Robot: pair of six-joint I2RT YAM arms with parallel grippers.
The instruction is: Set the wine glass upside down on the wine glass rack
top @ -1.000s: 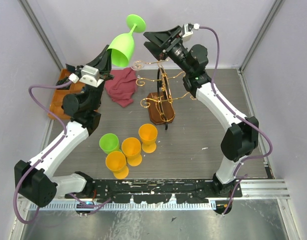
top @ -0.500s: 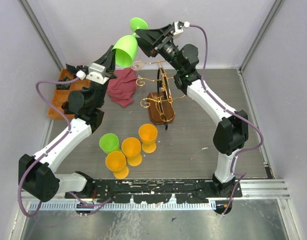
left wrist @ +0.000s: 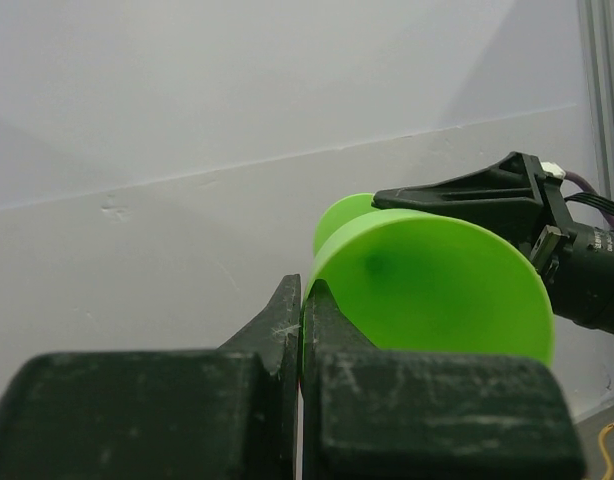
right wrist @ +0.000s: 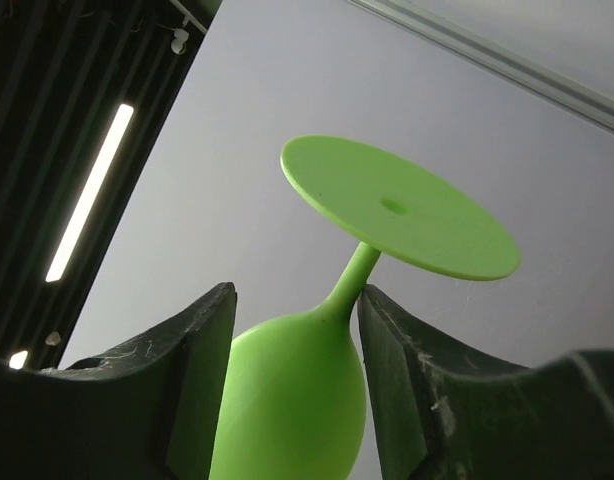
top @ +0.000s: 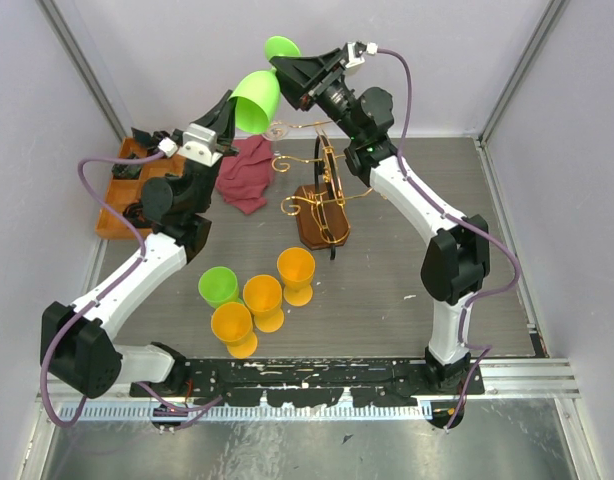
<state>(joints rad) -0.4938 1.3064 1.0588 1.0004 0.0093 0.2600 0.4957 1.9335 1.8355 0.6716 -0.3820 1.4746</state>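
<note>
My left gripper (top: 227,110) pinches the thin rim of the smooth green plastic wine glass (top: 257,97), held aloft near the scrolled gold-wire wine glass rack (top: 322,190). The glass's stem axis tilts, with the flat round foot uppermost and the mouth down-left. My right gripper (top: 283,75) is spread astride the stem.

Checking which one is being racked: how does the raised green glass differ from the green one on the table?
The raised green glass hangs tilted, foot uppermost; the table green glass stands upright, mouth up, among orange glasses. The raised one's rim is pinched by the left tool, with the right tool straddling its stem; the table one is untouched. Both are the same green.
</note>
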